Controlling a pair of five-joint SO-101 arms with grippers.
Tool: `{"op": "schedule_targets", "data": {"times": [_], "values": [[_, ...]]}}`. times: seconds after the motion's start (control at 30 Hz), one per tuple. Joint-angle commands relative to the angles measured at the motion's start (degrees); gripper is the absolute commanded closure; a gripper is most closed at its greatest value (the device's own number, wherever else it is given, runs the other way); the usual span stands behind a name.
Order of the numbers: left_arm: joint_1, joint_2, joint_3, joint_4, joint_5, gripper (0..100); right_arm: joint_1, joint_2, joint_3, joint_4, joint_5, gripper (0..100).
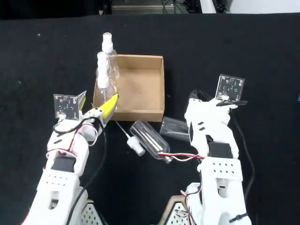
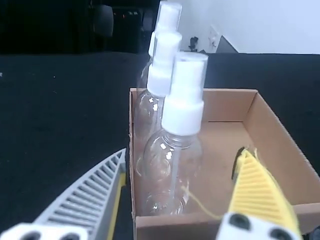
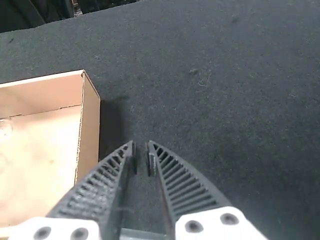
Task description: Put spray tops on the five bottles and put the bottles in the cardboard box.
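The pincer (image 2: pixel 182 152) gapes wide, its grey finger (image 2: pixel 95 192) over the black table (image 2: pixel 60 110) and its yellow finger (image 2: pixel 255 190) over the box (image 2: pixel 272 127). Between them, just ahead, a clear bottle (image 2: pixel 170 170) with a white spray top (image 2: pixel 185 95) stands inside the box's near corner. Two more capped bottles (image 2: pixel 150 107) line up beyond it.

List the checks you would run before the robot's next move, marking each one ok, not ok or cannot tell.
1. Left gripper open: ok; its fingers stand on either side of the nearest bottle.
2. Nearest bottle upright in the box, spray top on: ok.
3. All five bottles in the box: not ok; an uncapped bottle and a second bottle lie on the table.
4. Second bottle has a spray top: cannot tell; the right arm hides one end.
5. Right gripper free: ok; shut on nothing, above the table beside the box.
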Motion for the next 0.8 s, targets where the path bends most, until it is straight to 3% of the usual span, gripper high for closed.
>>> {"op": "schedule_targets", "data": {"times": [0.0,0.33,0.47,0.63,0.77], "values": [[0.0,-14.8,-0.4,15.1,0.5,68,1.1,-0.7,-0.2,-1.7,0.5,96.9],[0.3,-29.9,-6.1,43.2,0.6,67,1.1,-0.7,-0.2,-1.7,0.5,96.9],[0.7,-29.1,-13.6,53.9,0.7,67,1.4,-0.7,-0.4,-1.7,0.5,96.9],[6.4,-24.4,-24.0,67.3,0.6,67,1.4,-0.8,-0.6,-1.1,0.5,96.9],[6.9,-17.9,-31.1,73.1,0.6,67,1.1,-0.8,-3.6,4.4,0.5,96.9]]}}
